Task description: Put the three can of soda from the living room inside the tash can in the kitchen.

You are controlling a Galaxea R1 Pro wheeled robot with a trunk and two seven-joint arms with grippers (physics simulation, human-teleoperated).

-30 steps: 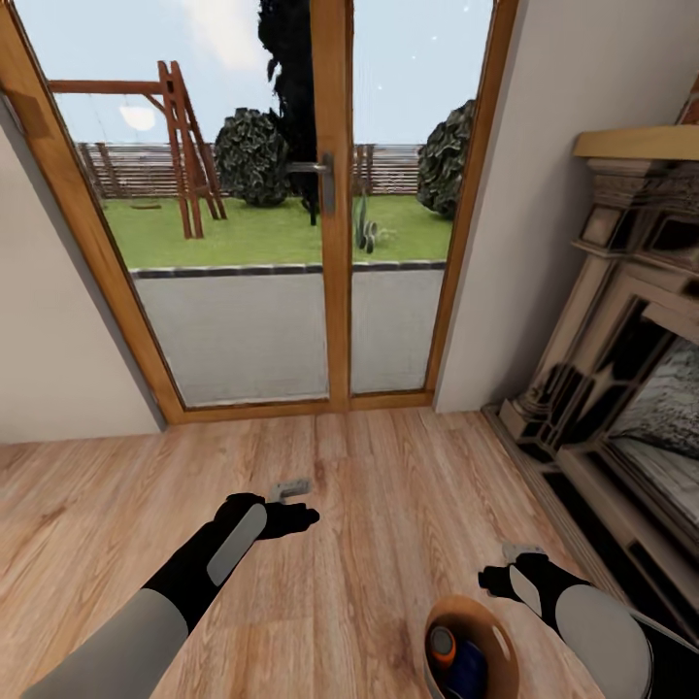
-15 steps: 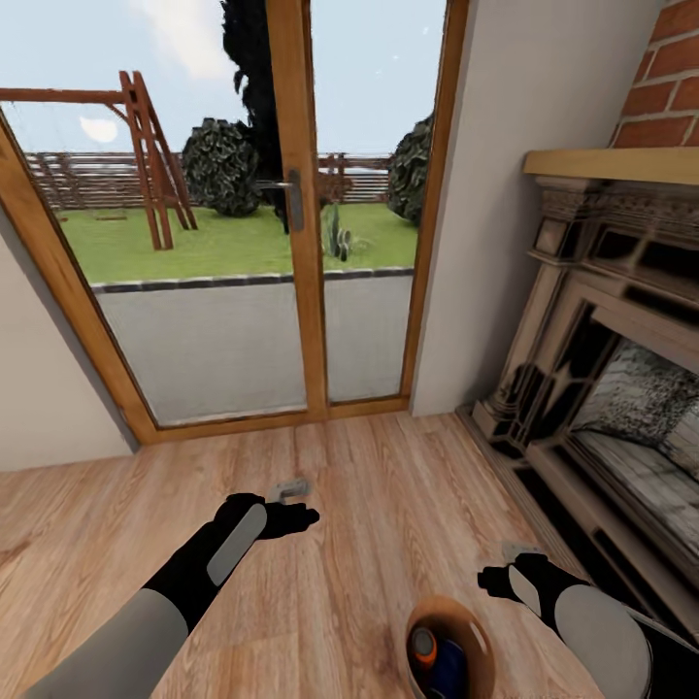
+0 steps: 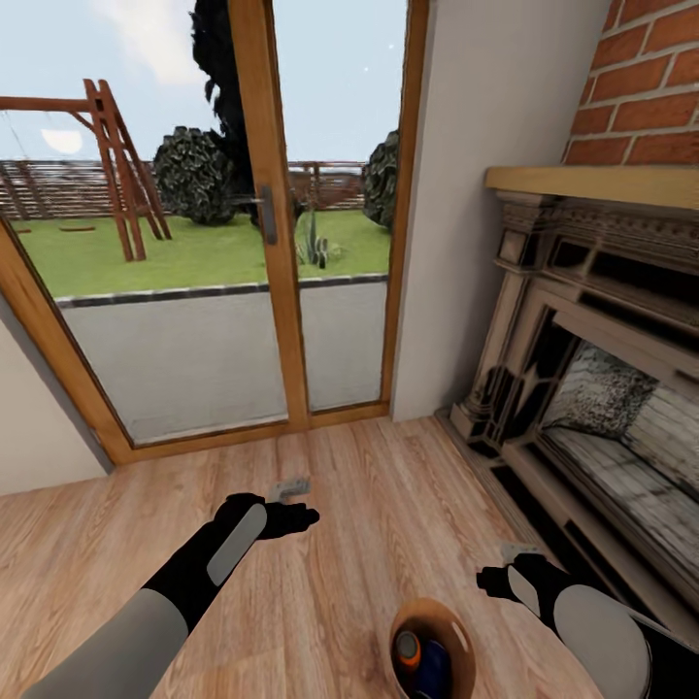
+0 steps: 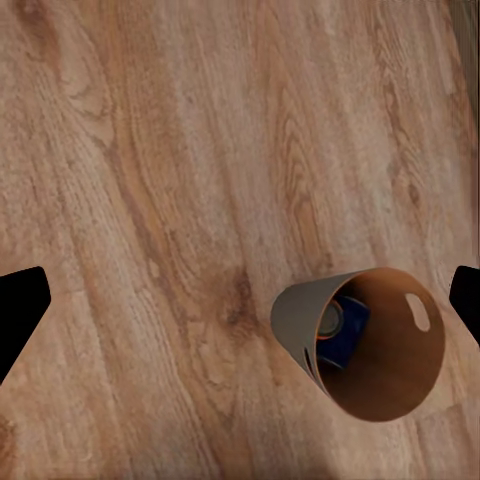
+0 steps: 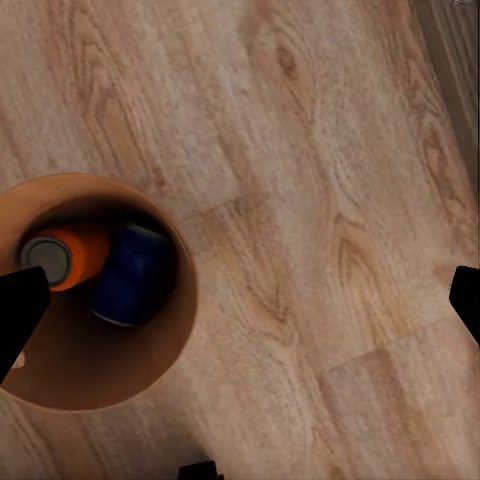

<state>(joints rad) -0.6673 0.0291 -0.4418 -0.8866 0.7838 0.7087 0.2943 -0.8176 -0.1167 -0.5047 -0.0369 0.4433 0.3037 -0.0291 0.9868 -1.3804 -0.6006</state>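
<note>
The tash can (image 3: 454, 621) stands on the living room's wood floor just in front of me, orange-brown inside. In it lie an orange can of soda (image 3: 409, 649) and a dark blue one (image 3: 433, 666); the bin's bottom under them is hidden. My left gripper (image 3: 289, 488) hangs open above the floor, to the left of the bin and farther out. My right gripper (image 3: 521, 551) is open just right of the bin. The right wrist view looks down on the bin (image 5: 100, 375), the orange can (image 5: 65, 255) and the blue can (image 5: 130, 275). The left wrist view has the bin (image 4: 295, 325) tilted, blue can (image 4: 345, 325) inside. The kitchen is out of view.
Wood-framed glass doors (image 3: 282, 291) to a garden stand ahead. A dark fireplace (image 3: 602, 408) under a brick chimney (image 3: 650, 87) runs along the right, close to my right arm. Bare plank floor (image 3: 388, 505) lies between them.
The whole picture has shifted left as the camera turns right: the doors slide left and more fireplace and brick come in. Both arms hold their pose, grippers still open.
</note>
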